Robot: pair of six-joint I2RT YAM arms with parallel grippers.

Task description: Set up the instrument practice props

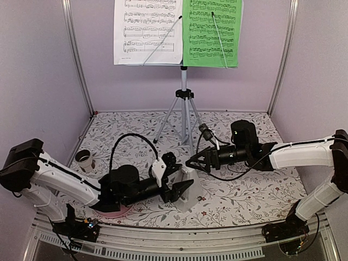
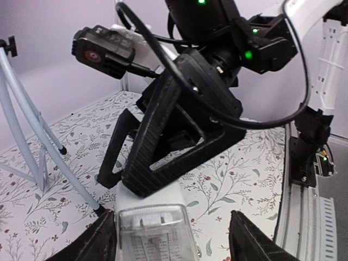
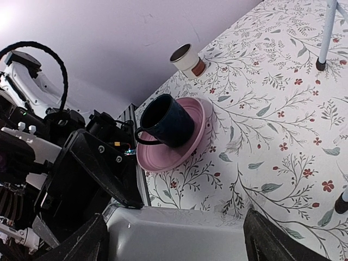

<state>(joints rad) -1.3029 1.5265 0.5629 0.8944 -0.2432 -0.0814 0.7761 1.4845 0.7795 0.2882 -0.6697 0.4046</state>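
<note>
At the back stands the music stand on its silver tripod (image 1: 184, 106). It carries the white sheet of music (image 1: 147, 30) on the left and the green sheet of music (image 1: 212, 32) on the right. The white pyramid metronome (image 1: 191, 201) stands upright on the floral cloth, between the two arms. My left gripper (image 2: 173, 239) is open around its upper part. Its left finger (image 2: 92, 242) lies against the metronome (image 2: 155, 234), and its right finger (image 2: 255, 239) stands well apart. My right gripper (image 1: 191, 161) is open just above and behind the metronome's top (image 3: 179, 234), gripping nothing.
A dark mug (image 3: 166, 119) sits on a pink plate (image 3: 179, 149) under the left arm, near the front edge. A small beige cup (image 1: 84, 159) stands at the left wall. Tripod legs (image 2: 32, 130) spread just behind the grippers. Purple walls enclose three sides.
</note>
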